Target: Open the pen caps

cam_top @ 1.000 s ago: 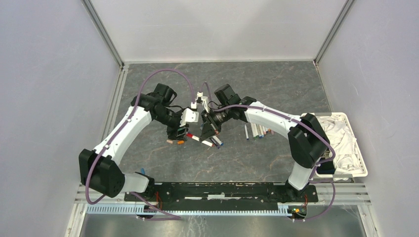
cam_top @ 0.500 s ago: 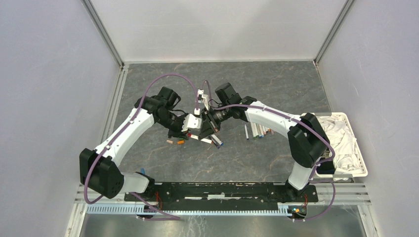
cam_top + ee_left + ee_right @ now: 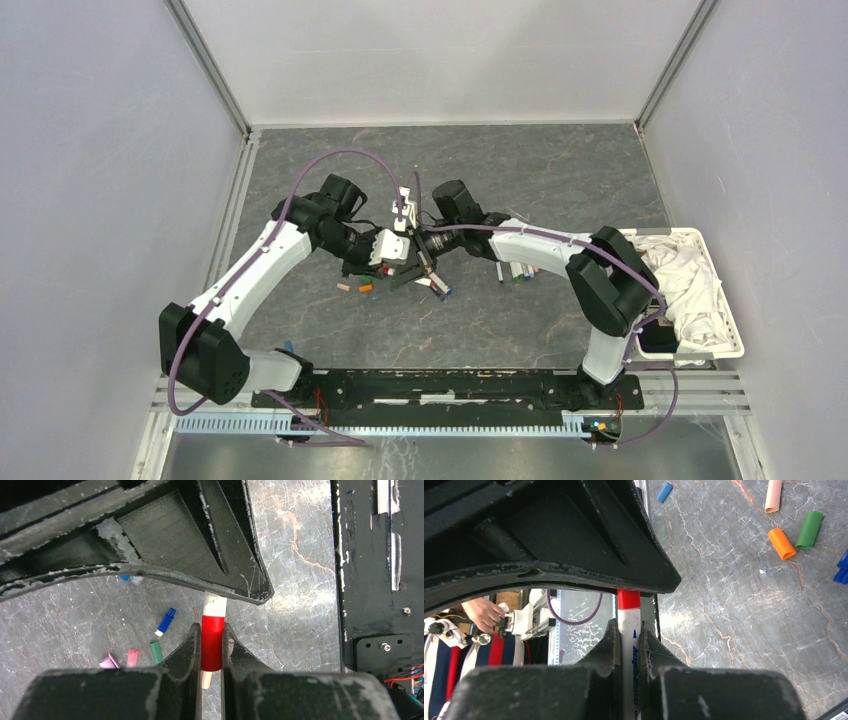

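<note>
Clenches the left end effector (image 3: 211, 628) on the red cap (image 3: 212, 650), clamps the right end effector (image 3: 628, 625) on the white barrel of the same pen (image 3: 629, 655), holding it above the surface (image 3: 295, 580). Shows orange cap (image 3: 781, 543) and green cap (image 3: 809, 530) lying loose below.

The left arm (image 3: 262, 262) and right arm (image 3: 545, 245) reach in from the near edge of the table (image 3: 560, 170), elbows bent outward, wrists meeting nose to nose over its middle. The left gripper (image 3: 212, 636) is clamped on a red cap (image 3: 212, 647). The right gripper (image 3: 629, 632) is clamped on the barrel of a white pen (image 3: 629, 616).
</note>
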Available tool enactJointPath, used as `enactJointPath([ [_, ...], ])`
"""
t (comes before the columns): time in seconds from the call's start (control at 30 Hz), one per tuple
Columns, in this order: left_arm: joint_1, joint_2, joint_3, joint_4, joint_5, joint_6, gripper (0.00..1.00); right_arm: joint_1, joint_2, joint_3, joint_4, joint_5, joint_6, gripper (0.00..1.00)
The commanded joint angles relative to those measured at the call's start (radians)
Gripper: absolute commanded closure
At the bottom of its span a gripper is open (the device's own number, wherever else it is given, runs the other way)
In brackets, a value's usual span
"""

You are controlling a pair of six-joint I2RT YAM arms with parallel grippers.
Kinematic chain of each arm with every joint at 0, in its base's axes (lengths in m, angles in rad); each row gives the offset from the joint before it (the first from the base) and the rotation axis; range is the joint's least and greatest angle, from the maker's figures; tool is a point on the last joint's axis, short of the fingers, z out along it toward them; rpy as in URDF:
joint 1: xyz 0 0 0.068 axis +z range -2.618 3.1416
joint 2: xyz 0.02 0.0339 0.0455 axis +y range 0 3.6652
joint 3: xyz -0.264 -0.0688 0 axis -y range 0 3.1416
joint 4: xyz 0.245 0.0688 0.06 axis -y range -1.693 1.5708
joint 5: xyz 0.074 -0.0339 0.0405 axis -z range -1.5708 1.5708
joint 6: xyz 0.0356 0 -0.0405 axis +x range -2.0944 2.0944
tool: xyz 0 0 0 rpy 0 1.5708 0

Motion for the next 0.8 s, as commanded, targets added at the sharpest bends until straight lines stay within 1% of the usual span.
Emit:
enactJointPath([
  [0.0, 0.011, -0.006, 0.044, 0.016, -0.019, 0.004, 0.98, -0.017, -0.042, -0.012, -0.032, 0.021, -0.037, 1.0],
  [0.13, 0.082, 0.032, 0.101, -0.048, -0.029, 0.078, 0.98, -0.047, -0.1, -0.071, -0.158, 0.079, -0.143, 1.0],
  [0.17, 0.103, 0.043, 0.116, -0.07, -0.038, 0.098, 0.98, -0.054, -0.109, -0.076, -0.215, 0.102, -0.189, 1.0],
  [0.27, 0.162, 0.063, 0.134, -0.09, -0.086, 0.159, 0.98, -0.072, -0.144, -0.118, -0.297, 0.155, -0.258, 1.0],
  [0.37, 0.205, 0.066, 0.126, -0.082, -0.136, 0.2, 0.98, -0.096, -0.18, -0.172, -0.312, 0.179, -0.275, 1.0],
  [0.43, 0.228, 0.068, 0.119, -0.072, -0.148, 0.21, 0.98, -0.118, -0.202, -0.203, -0.302, 0.186, -0.272, 1.0],
  [0.53, 0.251, 0.071, 0.086, -0.043, -0.153, 0.208, 0.98, -0.15, -0.228, -0.21, -0.337, 0.243, -0.293, 1.0],
  [0.57, 0.256, 0.071, 0.063, -0.02, -0.156, 0.202, 0.98, -0.163, -0.233, -0.206, -0.351, 0.284, -0.303, 1.0],
  [0.63, 0.263, 0.071, 0.0, 0.036, -0.16, 0.174, 0.98, -0.186, -0.236, -0.194, -0.393, 0.415, -0.312, 1.0],
  [0.77, 0.264, 0.085, -0.12, 0.205, -0.171, 0.077, 0.98, -0.215, -0.241, -0.196, -0.42, 0.779, -0.275, 1.0],
])
